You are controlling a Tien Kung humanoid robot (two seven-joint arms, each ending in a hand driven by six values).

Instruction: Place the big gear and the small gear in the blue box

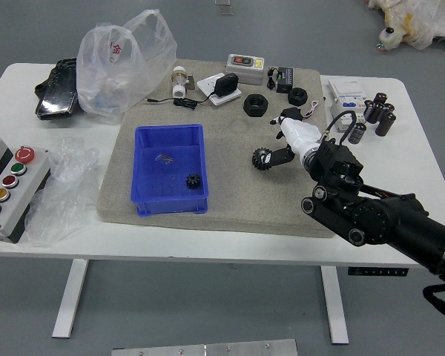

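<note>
We see the big gear [262, 159] lying on the grey mat [230, 200], right of the blue box [170, 208]. Our right hand [300, 136] reaches in from the right with its digits parted and nothing gripped; we cannot tell whether the lowest tip touches the gear. We have the small gear [193, 181] inside the box, near its right wall. Farther back, two black rings [255, 105] sit on the mat.

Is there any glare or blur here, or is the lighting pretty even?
Head view: fairly even, soft light; bright reflections on the shiny black package and plastic bag; the right hand looks nearly washed out; small markings inside the blue box are too coarse to read.
</note>
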